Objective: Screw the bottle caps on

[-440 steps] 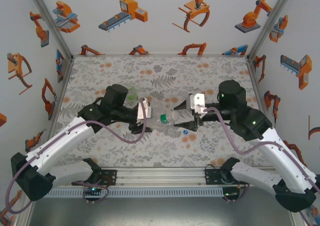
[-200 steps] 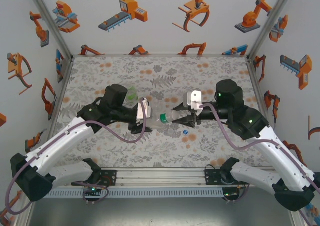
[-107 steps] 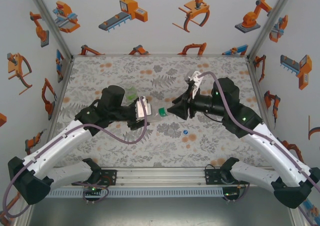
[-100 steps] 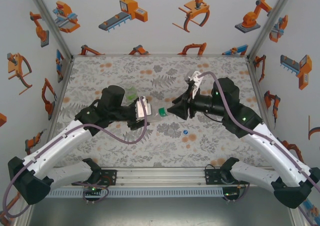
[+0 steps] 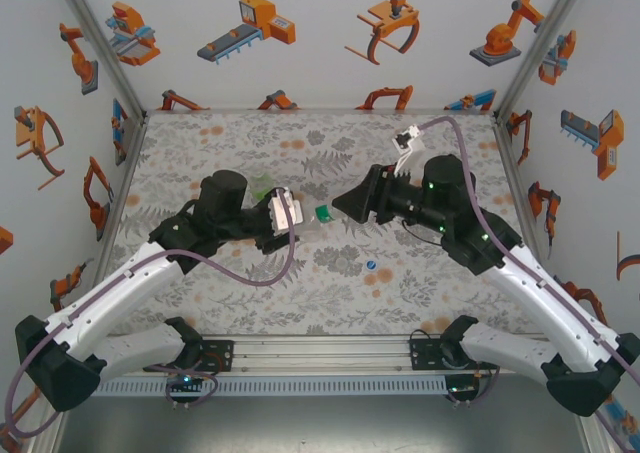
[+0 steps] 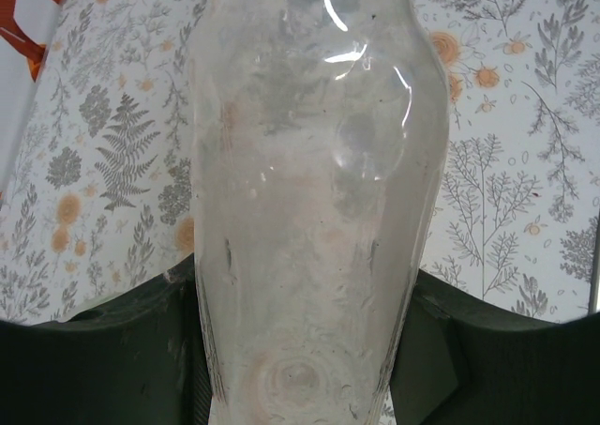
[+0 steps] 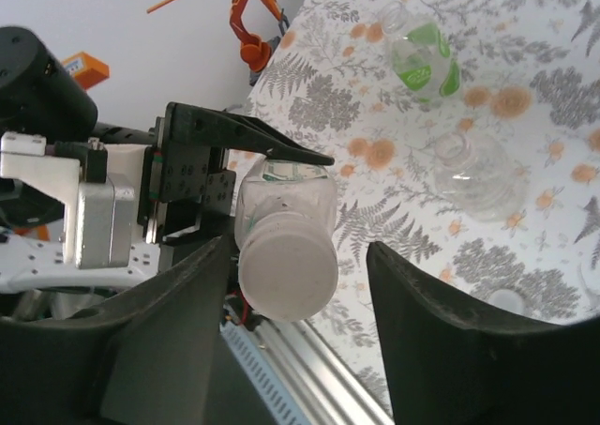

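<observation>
My left gripper (image 5: 291, 219) is shut on the body of a clear bottle (image 6: 309, 181) with a green band (image 5: 323, 213), held level above the table. A pale cap (image 7: 288, 266) sits on its neck, facing my right gripper (image 7: 300, 256). That gripper is open, with one finger on each side of the cap: the left finger (image 7: 187, 303) lies close against it and the right finger (image 7: 422, 312) stands clear. In the top view the right gripper (image 5: 345, 206) meets the bottle's neck. A blue cap (image 5: 371, 265) lies on the table in front.
A squat green bottle (image 7: 424, 61) and a clear uncapped bottle (image 7: 474, 177) lie on the flowered table beyond the held one. The green bottle (image 5: 263, 185) is just behind my left arm. The aluminium rail (image 5: 320, 351) runs along the near edge.
The right wrist has rolled and its jaws have spread off the cap. The left arm has carried the bottle a little farther back on the table.
</observation>
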Available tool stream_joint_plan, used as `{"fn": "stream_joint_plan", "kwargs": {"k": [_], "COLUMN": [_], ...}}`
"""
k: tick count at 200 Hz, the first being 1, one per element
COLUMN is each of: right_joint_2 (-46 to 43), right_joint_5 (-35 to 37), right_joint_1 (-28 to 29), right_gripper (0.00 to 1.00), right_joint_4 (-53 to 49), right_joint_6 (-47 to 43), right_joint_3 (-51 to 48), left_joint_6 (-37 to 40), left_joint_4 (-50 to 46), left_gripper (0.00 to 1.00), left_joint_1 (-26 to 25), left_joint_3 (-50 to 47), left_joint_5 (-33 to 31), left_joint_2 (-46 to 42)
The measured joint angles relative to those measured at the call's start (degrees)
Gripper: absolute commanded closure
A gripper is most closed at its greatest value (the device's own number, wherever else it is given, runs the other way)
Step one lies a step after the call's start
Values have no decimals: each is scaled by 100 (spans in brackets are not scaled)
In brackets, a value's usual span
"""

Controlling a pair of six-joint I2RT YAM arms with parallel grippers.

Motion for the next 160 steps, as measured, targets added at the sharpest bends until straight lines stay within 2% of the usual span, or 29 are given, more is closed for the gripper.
{"fn": "stream_joint_plan", "kwargs": {"k": [51,99,133,146,160], "right_joint_2": [511,1038,1093,1093,1093], "right_joint_5": [-109,-470,-568,-579,-597], "right_joint_1": [-2,-4,-4,-4,-13], "right_gripper": [41,47,56,61,67], "right_joint_4": [-4,114,199,216,227], "right_joint_6": [363,573,612,634,645], "right_joint_3": [20,118,118,118,118], "left_joint_6": [-74,-114,-116,-116,-116], "left_joint_4": [9,-46,-50,-46,-35], "left_gripper": [100,100,100,95,79], "left_joint_1": [4,4,2,4,4], "left_joint_3": [0,0,2,2,9], "left_joint_5": [-378,-586,-623,-623,-623], "left_joint_2": [22,81,101,101,101]}}
